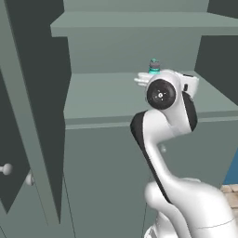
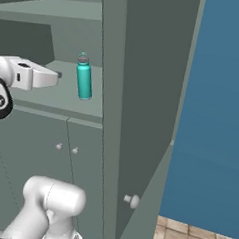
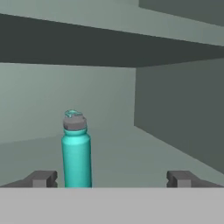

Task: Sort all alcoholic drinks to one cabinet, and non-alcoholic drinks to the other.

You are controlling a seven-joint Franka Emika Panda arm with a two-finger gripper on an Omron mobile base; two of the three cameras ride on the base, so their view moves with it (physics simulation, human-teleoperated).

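A teal bottle (image 3: pixel 76 153) with a grey cap, one of the non-alcoholic drinks, stands upright on the lower shelf (image 3: pixel 131 148) of an open cabinet. My gripper (image 3: pixel 111 179) is open, with nothing between its fingers, and the bottle is ahead of it, just inside the left fingertip (image 3: pixel 41 178). In the right base view the gripper (image 2: pixel 54 79) hovers over the shelf (image 2: pixel 47 101), a short way left of the bottle (image 2: pixel 84 78). In the left base view the bottle's cap (image 1: pixel 154 66) peeks out above the arm. The alcoholic drinks are out of view.
The cabinet's doors stand open: one at the left (image 1: pixel 28 116), one at the right (image 2: pixel 143 93) with a round knob (image 2: pixel 132 200). An upper shelf (image 1: pixel 135 23) sits overhead. Closed lower doors (image 2: pixel 64 148) lie below. A blue wall (image 2: pixel 216 122) is on the right.
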